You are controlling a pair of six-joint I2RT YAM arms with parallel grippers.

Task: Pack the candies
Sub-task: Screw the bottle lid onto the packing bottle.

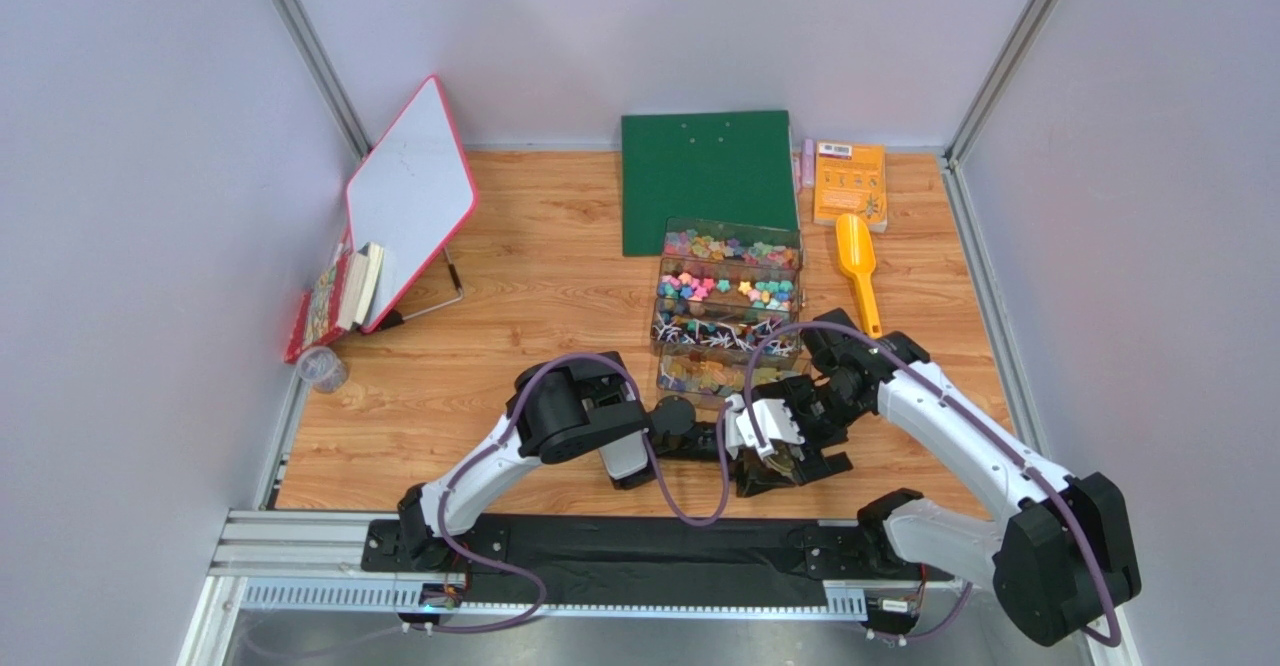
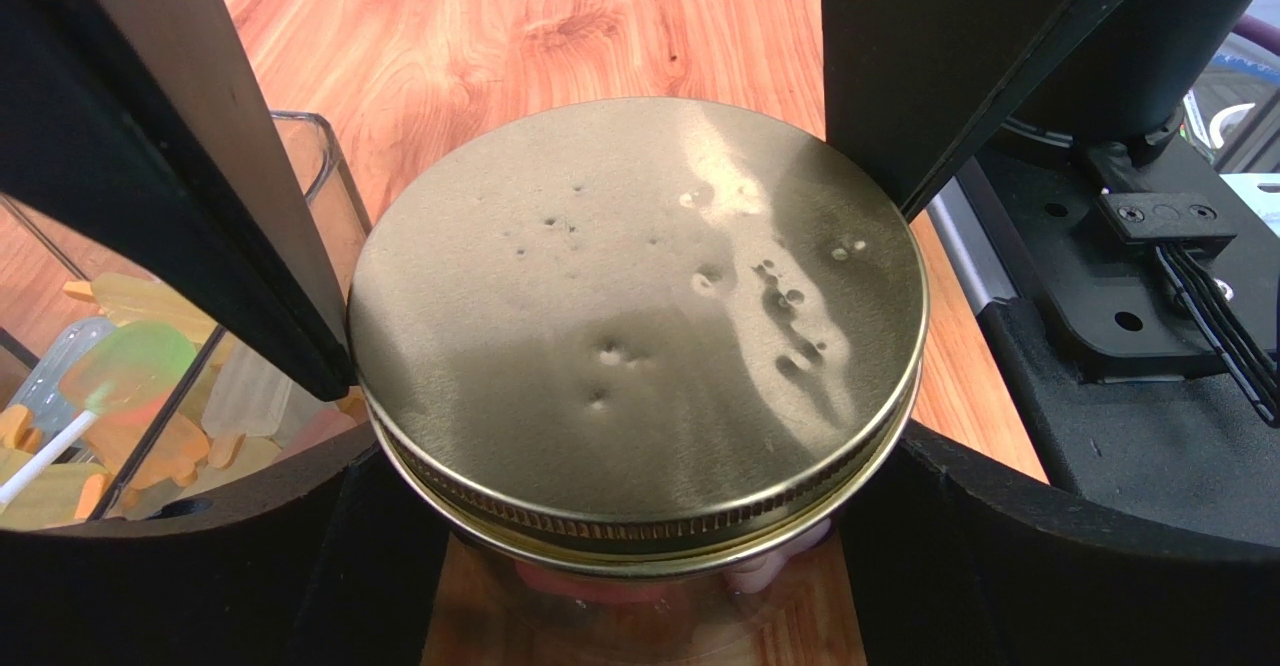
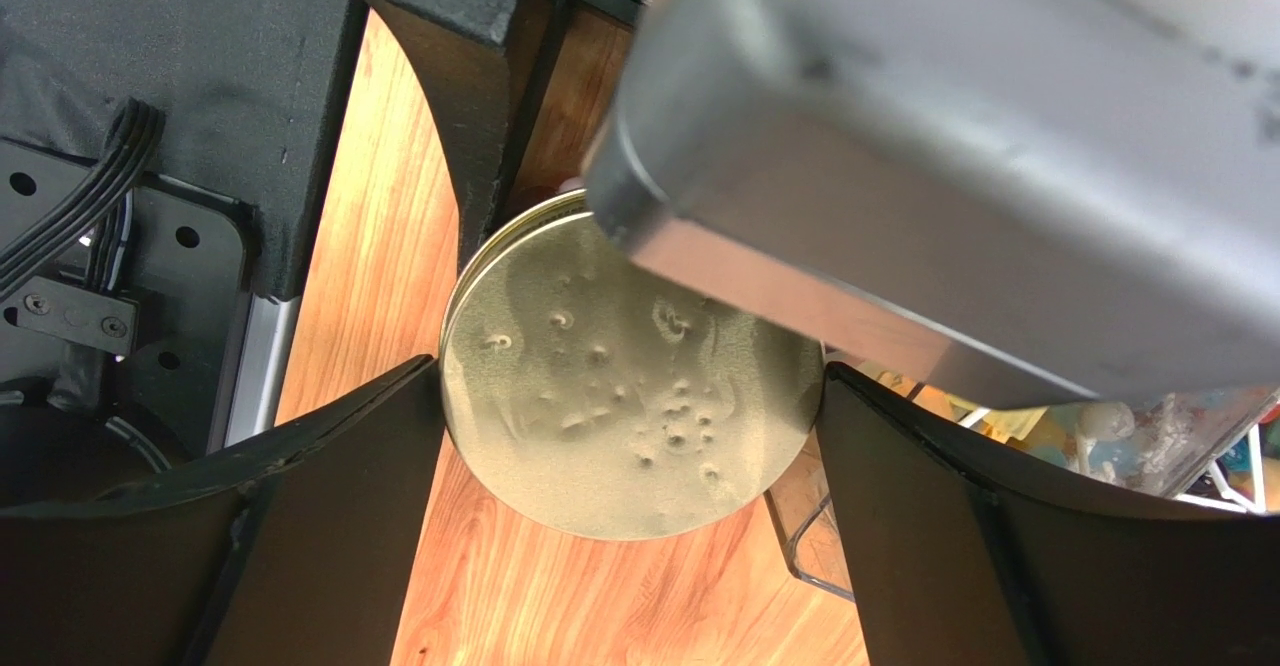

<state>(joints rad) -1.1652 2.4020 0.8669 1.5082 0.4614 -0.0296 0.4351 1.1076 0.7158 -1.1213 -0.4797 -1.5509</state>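
Many candies (image 1: 729, 288) overhead (wrist views: dented gold lid (image 2: 631, 321))

The gold-lidded round glass jar (image 2: 631, 291) stands between the fingers of my left gripper (image 2: 628, 434) and my right gripper (image 3: 631, 374), just before the clear plastic compartment box (image 1: 729, 299).

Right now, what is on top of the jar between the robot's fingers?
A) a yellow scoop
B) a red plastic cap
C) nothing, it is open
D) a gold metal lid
D: the jar is closed by a round gold metal lid with little dents in it, and both wrist cameras show it.
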